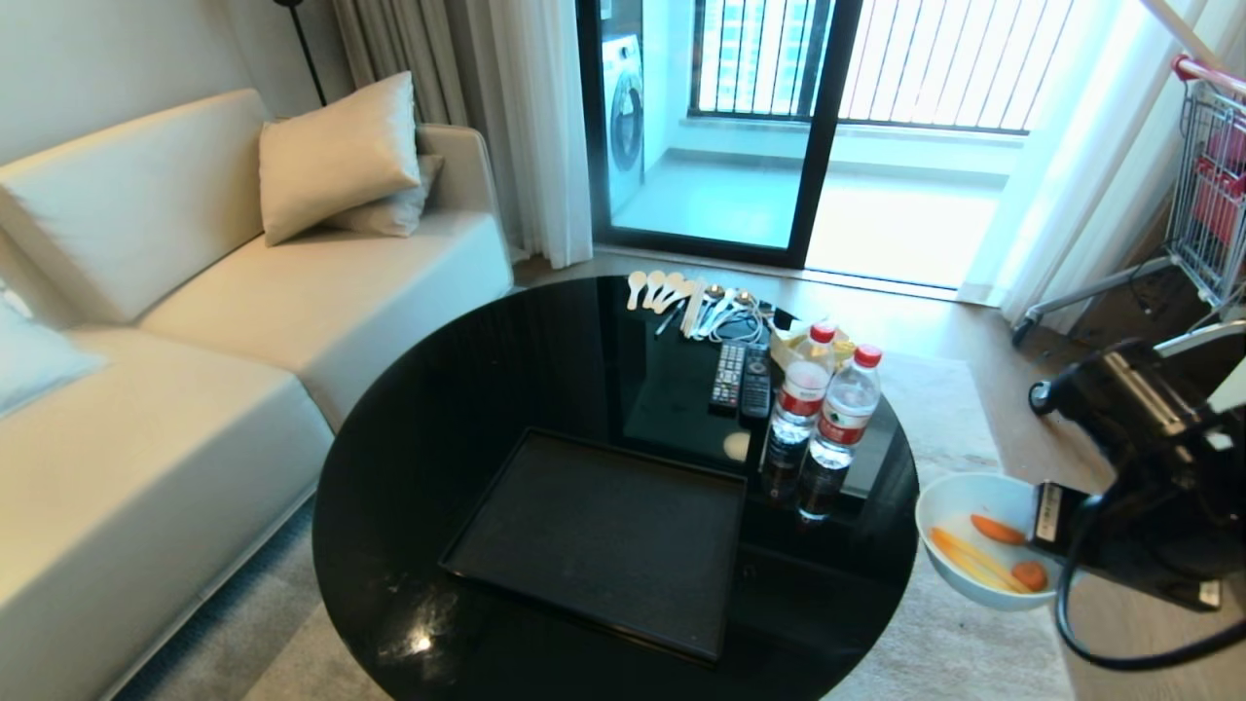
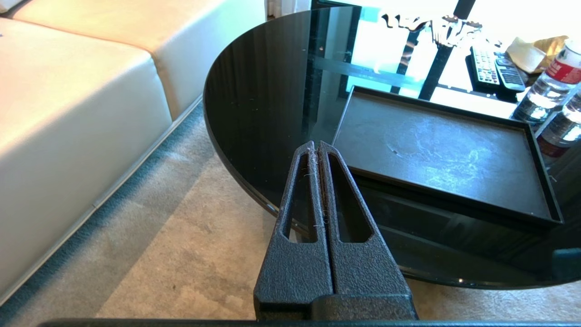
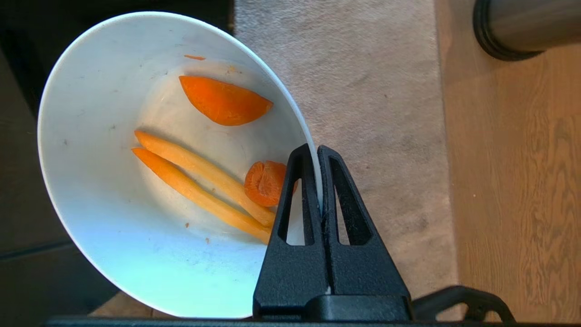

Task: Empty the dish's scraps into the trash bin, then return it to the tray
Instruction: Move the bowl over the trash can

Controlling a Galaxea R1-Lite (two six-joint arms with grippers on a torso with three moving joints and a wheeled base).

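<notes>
Bowl (image 3: 113, 218) is off the table right now, hanging out past the table's right edge over the carpet, pinched by its rim in the right gripper (image 3: 320, 152), whose jaws are clamped tight on the thin white wall. Scraps (image 3: 199, 181) haven't gone anywhere yet: two yellowish strips and a couple of orange chunks sit in the smooth, deep, glossy inside, with a few crumbs stuck around. So I'd say we're in the carry part, before the dump. Trash bin (image 3: 522, 27) only shows as a brushed-steel cylinder with a black base ring, standing on the wood floor a little way beyond the bowl, so the next move needs the bowl brought over its mouth and tipped enough that the bits slide out without dropping on the carpet. Tray (image 1: 604, 535) sits waiting on the round glossy black table (image 1: 438, 409), flat matte black rectangle with a low rim, nothing in it. Left gripper (image 2: 317, 145) is parked near the table's near edge, fingers pressed together on nothing. Two water bottles (image 1: 827, 428) stand just beside the tray.
</notes>
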